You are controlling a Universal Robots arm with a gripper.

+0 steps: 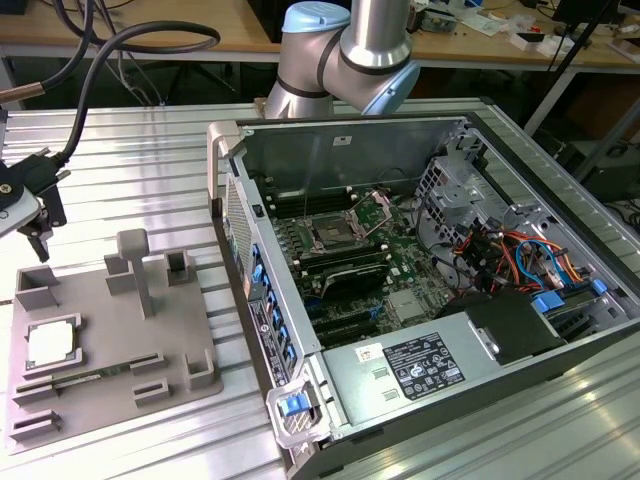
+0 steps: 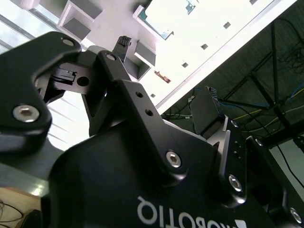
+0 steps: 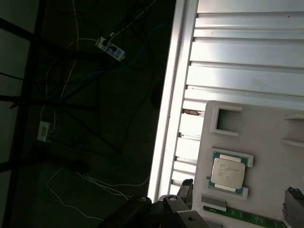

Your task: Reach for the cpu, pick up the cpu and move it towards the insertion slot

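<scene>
Exterior view, far left: end effector (image 1: pixel 35 225) hangs over the counter (image 1: pixel 130 150), just past the far corner of the tray (image 1: pixel 100 310). In both wrist views its fingers (image 3: pixel 186 186) stand wide apart with nothing between them.

Cpu (image 1: pixel 50 343) lies flat in its recess on the tray, silver top up, toward the exterior view's left edge. It is near the end effector but not touched by it. In the first wrist view the cpu (image 3: pixel 228 171) sits just ahead of the spread fingers.

Right of the tray: open case (image 1: pixel 340 150) lying on the counter, green board inside. Slot (image 1: pixel 330 235) is on that board, bracket raised, well apart from the cpu.

Arm (image 1: pixel 350 50) stands behind the case.
</scene>
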